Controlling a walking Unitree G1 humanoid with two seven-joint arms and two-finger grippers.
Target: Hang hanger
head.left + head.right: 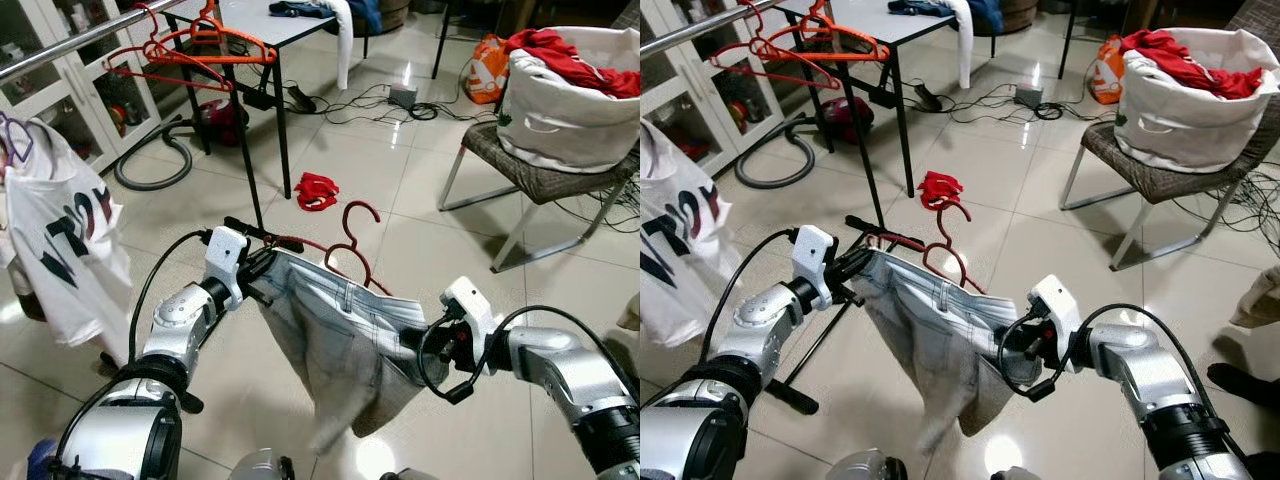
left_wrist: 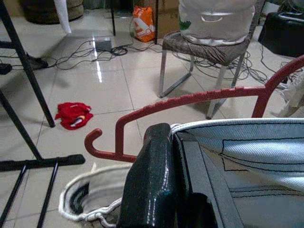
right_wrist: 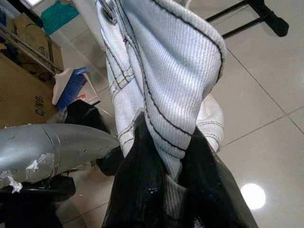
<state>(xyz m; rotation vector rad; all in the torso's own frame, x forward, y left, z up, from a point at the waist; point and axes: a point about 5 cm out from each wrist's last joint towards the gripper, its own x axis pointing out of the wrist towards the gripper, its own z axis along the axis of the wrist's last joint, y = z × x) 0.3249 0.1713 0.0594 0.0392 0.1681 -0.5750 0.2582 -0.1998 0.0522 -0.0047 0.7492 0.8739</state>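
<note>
Glossy floor tiles lie below us. We hold jeans on the red hanger with left gripper and right gripper clamped; next, lift toward the rail.

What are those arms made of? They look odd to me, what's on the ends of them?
Both arms are shiny silver metal with rounded joints. Each wrist carries a small white box, and a looping black cable runs along each arm. Each ends in a claw of two long glossy black fingers: the left claw and the right claw. A separate silver part low down by our body has bits of tape stuck on it.
</note>
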